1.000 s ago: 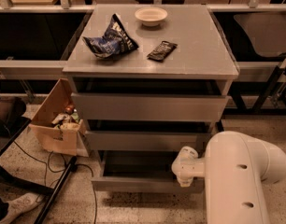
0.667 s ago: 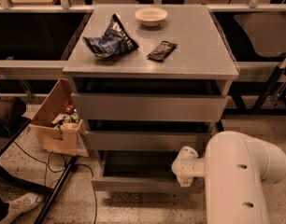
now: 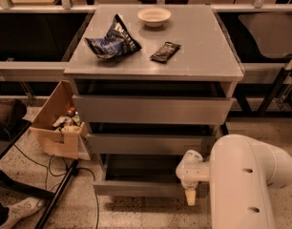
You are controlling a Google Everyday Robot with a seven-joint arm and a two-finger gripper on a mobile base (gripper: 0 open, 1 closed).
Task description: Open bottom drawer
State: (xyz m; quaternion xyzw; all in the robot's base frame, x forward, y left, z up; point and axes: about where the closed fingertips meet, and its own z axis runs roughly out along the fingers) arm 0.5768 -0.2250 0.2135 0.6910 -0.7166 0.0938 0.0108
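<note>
The grey cabinet (image 3: 153,70) has three drawers. The bottom drawer (image 3: 136,189) stands pulled out a little beyond the two fronts above it, and its shallow grey tray (image 3: 141,168) shows inside. My white arm (image 3: 241,185) comes in from the lower right. My gripper (image 3: 190,194) hangs at the right end of the bottom drawer's front, with a small pale tip pointing down. I cannot tell whether it touches the front.
On the cabinet top lie a crumpled blue chip bag (image 3: 112,43), a pale bowl (image 3: 154,16) and a dark snack bar (image 3: 165,52). A cardboard box (image 3: 55,132) stands on the floor at the left. Black stand legs (image 3: 57,199) and cables lie in front of it.
</note>
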